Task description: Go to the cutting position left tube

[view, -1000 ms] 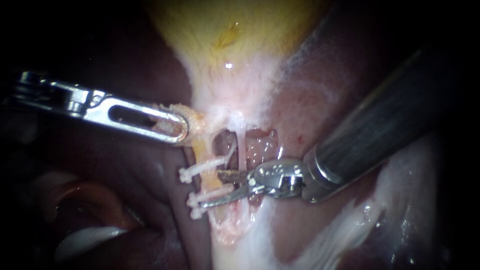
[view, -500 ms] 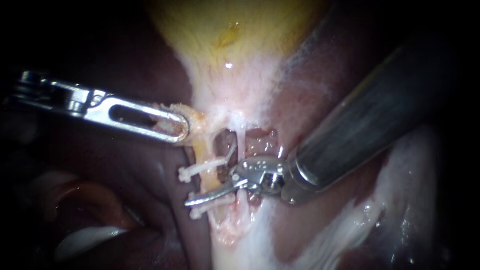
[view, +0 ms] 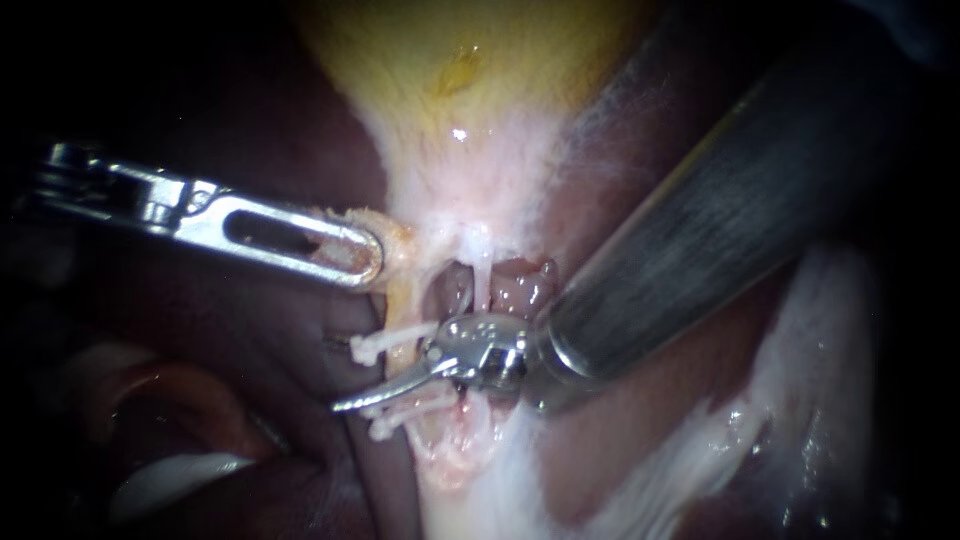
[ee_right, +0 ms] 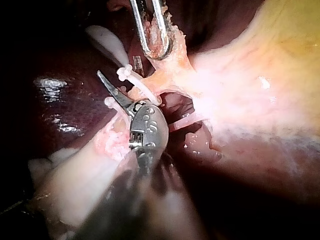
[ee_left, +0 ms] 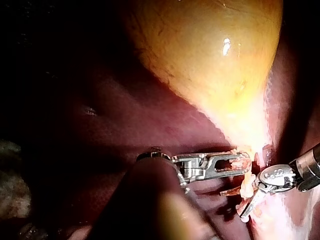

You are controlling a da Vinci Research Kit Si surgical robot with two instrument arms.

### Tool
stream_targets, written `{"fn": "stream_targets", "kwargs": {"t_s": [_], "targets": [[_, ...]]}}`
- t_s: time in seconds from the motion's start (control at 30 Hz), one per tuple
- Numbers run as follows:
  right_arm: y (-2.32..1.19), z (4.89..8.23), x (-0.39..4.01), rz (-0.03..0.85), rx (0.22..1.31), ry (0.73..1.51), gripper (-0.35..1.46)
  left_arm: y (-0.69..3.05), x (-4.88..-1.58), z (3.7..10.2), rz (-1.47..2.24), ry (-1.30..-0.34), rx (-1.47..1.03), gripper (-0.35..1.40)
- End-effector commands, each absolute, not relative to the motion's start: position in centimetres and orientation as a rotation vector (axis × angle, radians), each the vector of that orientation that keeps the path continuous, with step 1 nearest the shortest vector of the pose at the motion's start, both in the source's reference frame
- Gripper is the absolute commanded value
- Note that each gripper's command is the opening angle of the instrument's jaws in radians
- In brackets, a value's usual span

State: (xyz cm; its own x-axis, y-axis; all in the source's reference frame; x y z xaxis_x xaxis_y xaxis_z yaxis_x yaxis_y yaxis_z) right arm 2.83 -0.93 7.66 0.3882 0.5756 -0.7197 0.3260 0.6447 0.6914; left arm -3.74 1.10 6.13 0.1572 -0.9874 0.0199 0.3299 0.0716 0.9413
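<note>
The left tube [view: 403, 305] is a yellowish strand running down from the gallbladder's [view: 470, 70] neck. It carries white clips [view: 385, 343], one higher and others lower [view: 400, 415]. My right instrument [view: 390, 385] has thin blades that stand open. One blade lies across the left tube between the clips, and the other passes behind the tube, its tip showing on the left. In the right wrist view that instrument [ee_right: 117, 92] reaches past the clips [ee_right: 127, 74]. My left instrument [view: 360, 255] is shut on tissue at the gallbladder's neck and holds it out to the left, as its own view also shows [ee_left: 235, 164].
A thinner pale right tube [view: 481, 280] runs just right of the left tube, above the right instrument's hinge. Dark liver [view: 290, 150] surrounds the site. The right instrument's wide shaft [view: 720, 220] covers the upper right. White fatty tissue [view: 700, 450] lies below.
My right instrument has slid left and slightly up, so its blade now crosses the left tube between the clips. The left instrument has held still.
</note>
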Motion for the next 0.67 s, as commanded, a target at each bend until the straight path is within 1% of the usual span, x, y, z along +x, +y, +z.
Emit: {"fn": "stream_targets", "kwargs": {"t_s": [0.03, 0.67], "targets": [[-0.92, 7.66, 2.84, 0.191, 0.91, 1.208, 1.41, 1.1, -3.74, 6.13, -1.207, -0.871, 0.993, -0.35], [-0.9, 7.64, 2.81, 0.199, 0.906, 1.215, 1.41, 1.1, -3.74, 6.14, -1.207, -0.871, 0.993, -0.35]]}}
